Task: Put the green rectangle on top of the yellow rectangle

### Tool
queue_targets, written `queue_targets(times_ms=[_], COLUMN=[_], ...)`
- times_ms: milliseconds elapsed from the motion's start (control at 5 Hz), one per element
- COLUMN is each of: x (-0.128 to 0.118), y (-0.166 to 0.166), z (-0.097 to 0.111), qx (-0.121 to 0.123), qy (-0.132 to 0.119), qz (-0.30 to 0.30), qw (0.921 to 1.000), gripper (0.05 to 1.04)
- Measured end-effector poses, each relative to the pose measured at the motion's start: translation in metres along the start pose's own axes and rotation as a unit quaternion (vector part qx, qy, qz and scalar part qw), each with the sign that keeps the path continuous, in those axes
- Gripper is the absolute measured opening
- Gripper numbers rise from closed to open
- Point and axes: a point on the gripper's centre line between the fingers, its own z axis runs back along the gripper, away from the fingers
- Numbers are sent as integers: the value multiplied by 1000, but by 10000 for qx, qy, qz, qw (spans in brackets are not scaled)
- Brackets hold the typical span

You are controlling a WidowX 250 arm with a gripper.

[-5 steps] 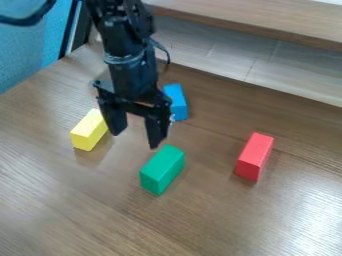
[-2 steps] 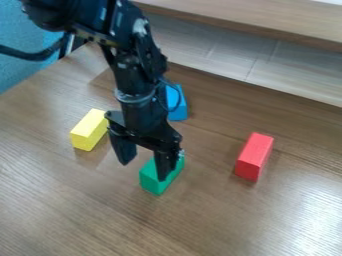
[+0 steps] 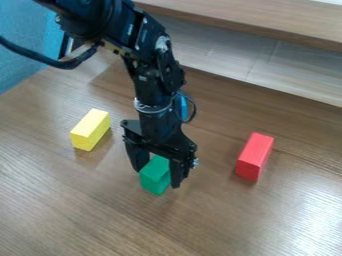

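Note:
My gripper [image 3: 157, 176] hangs low over the middle of the table, its fingers open on either side of the green rectangle [image 3: 155, 178]. The left finger stands at the block's upper left and the right finger along its right side, hiding part of it. Whether either finger touches the block I cannot tell. Off to the left, apart from the gripper, the yellow rectangle [image 3: 90, 130] lies on the wood.
A red block [image 3: 254, 156] lies to the right. Behind the arm a blue block [image 3: 184, 107] is mostly hidden. The table [image 3: 220, 215] ends at the back against a pale ledge [image 3: 294, 75]; a blue panel stands at the upper left.
The gripper has come down and toward the camera, slightly right, from above and behind the green block to around it. More of the blue block is covered. The coloured blocks have not visibly moved.

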Motion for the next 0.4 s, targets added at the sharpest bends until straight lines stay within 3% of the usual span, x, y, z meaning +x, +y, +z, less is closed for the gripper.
queue_targets(times_ms=[400], x=[8], y=[2], z=[-5], qx=[78], qy=[-1], qz=[95], qw=[9999], gripper=[967])
